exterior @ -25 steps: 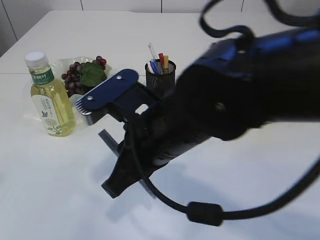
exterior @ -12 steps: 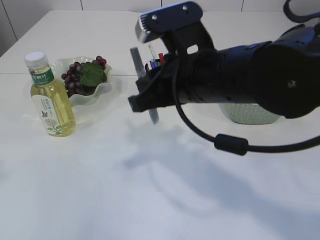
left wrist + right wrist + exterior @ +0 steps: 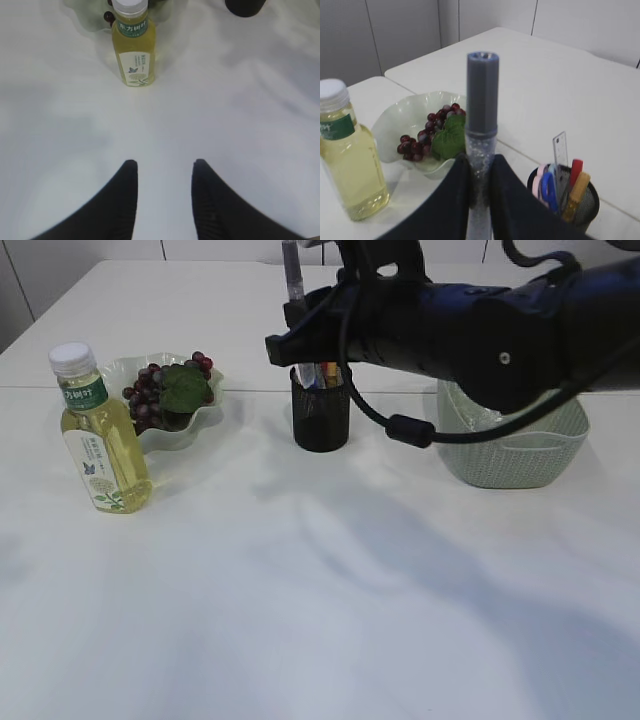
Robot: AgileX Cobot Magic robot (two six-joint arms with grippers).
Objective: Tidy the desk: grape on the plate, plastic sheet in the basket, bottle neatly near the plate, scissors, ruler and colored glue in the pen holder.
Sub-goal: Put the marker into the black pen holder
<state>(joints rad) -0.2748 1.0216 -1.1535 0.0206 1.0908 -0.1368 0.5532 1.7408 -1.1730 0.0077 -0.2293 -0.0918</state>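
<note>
Right gripper: fingers clamped on upright grey-capped glitter glue tube, held above the black mesh pen holder. Left gripper: fingers parted, empty, over the white counter, facing the yellow-drink plastic bottle.

Right arm reaches in from the right across the middle, held high above the table, right gripper with its 2 fingers closed on an upright glue stick. Left gripper hangs high over bare table, jaws parted, holding nothing.
</note>
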